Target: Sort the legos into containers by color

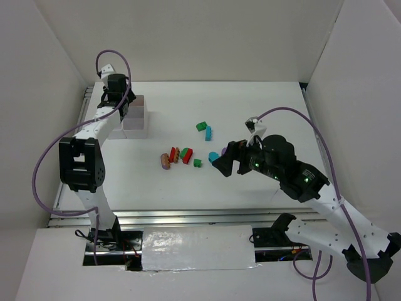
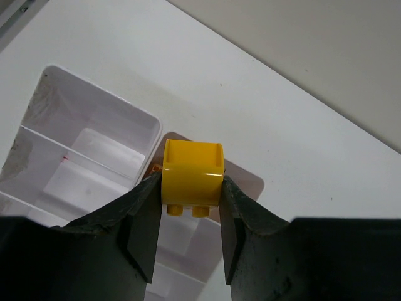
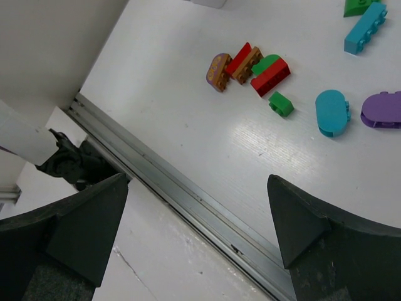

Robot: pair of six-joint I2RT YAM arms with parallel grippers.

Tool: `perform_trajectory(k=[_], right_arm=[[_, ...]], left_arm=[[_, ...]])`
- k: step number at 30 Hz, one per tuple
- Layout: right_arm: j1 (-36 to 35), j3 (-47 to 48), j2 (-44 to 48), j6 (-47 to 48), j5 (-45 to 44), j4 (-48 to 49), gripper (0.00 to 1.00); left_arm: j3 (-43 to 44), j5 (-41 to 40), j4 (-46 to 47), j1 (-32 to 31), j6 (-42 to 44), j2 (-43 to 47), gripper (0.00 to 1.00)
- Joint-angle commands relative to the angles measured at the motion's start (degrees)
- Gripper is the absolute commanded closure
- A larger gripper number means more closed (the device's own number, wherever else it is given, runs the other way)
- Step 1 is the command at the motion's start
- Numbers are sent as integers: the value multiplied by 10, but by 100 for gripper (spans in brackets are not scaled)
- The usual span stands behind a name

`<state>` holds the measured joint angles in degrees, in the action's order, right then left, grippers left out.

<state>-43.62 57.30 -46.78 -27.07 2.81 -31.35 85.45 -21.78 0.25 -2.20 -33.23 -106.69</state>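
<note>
Above white tray (image 2: 94,135), left gripper (image 2: 190,229) pinching yellow lego (image 2: 192,177)

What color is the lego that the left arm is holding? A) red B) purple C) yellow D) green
C: in the left wrist view, a yellow lego is pinched between the fingers of the left gripper, above the white tray.

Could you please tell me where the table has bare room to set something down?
Free: the far-right table beyond the teal brick, and the strip between the tray and the brown lego. Crowded: the lego cluster mid-table.
</note>
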Motion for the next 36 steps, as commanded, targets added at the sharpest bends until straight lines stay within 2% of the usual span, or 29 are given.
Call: perform_trajectory(k=[1,13,16,18,26,36], right_arm=[[4,15,-11,15,1,5,0],[3,8,-29,18,14,25,0],[3,7,-31,20,17,28,0],[3,6,-32,22,17,31,0],[3,3,-33,22,18,35,0],[3,8,-39,27,20,35,0]], left_arm=[[11,13,32,-3,-5,6,96],[-3,7,26,-3,-32,10,93],[-8,6,29,-3,-41,11,89],[-11,9,34,-3,-42,10,83],[-23,-2,36,-3,-55,6,78],[-23,-9,37,-3,-68,-1,67]])
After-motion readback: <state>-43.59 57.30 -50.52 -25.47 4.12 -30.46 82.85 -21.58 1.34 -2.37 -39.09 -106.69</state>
